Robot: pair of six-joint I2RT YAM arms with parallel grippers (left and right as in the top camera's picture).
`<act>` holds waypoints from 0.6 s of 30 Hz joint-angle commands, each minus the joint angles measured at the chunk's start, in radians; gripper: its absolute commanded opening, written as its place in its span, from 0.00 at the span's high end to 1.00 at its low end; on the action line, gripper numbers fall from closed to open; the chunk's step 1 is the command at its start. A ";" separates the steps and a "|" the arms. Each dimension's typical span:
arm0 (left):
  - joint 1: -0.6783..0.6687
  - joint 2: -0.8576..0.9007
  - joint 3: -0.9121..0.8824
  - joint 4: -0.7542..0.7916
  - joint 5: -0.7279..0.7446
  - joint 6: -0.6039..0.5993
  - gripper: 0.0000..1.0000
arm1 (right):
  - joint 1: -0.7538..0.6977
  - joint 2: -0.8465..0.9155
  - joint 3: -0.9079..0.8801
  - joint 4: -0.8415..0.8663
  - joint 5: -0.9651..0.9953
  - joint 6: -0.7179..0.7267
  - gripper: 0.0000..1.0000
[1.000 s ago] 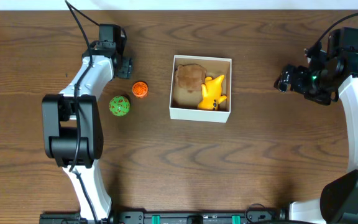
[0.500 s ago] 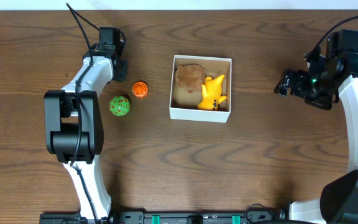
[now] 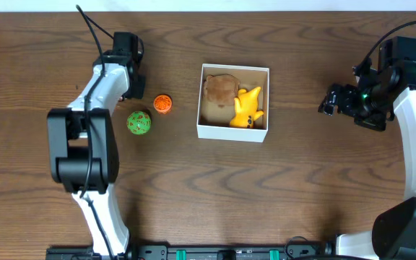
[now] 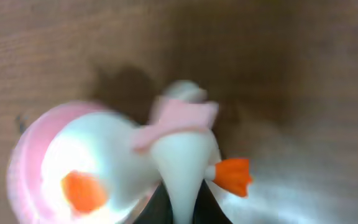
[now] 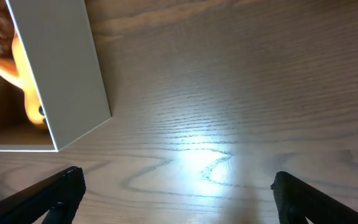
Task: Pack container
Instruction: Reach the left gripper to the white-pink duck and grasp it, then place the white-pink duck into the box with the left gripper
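The container (image 3: 231,133) is a white-walled square box at mid-table, holding a brown plush toy (image 3: 219,90) and a yellow toy (image 3: 248,107). My left gripper (image 3: 131,84) is at the far left, up-left of the orange ball (image 3: 162,103). In the left wrist view it (image 4: 182,208) is shut on a white toy with a pink bow and orange feet (image 4: 104,162). From overhead that toy is hidden under the gripper. My right gripper (image 3: 331,99) hangs open to the right of the container, nothing between its fingers (image 5: 61,193). The container's white wall (image 5: 61,74) shows at upper left there.
An orange ball and a green ball (image 3: 139,123) lie on the dark wood table between my left arm and the container. Bare wood lies under my right gripper (image 5: 179,199).
The left gripper's jaws have closed onto the white toy. The left wrist shifted a little; the right arm barely moved.
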 commanded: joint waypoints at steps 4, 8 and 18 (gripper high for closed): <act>-0.095 -0.320 0.046 -0.117 -0.002 -0.032 0.94 | -0.003 0.002 -0.003 -0.001 0.003 -0.008 0.01; -0.190 -0.474 0.046 -0.194 0.026 -0.084 0.94 | -0.003 0.002 -0.003 -0.001 0.003 -0.008 0.01; -0.466 -0.510 0.039 -0.268 0.236 -0.251 0.94 | -0.003 0.002 -0.003 -0.001 0.003 -0.008 0.01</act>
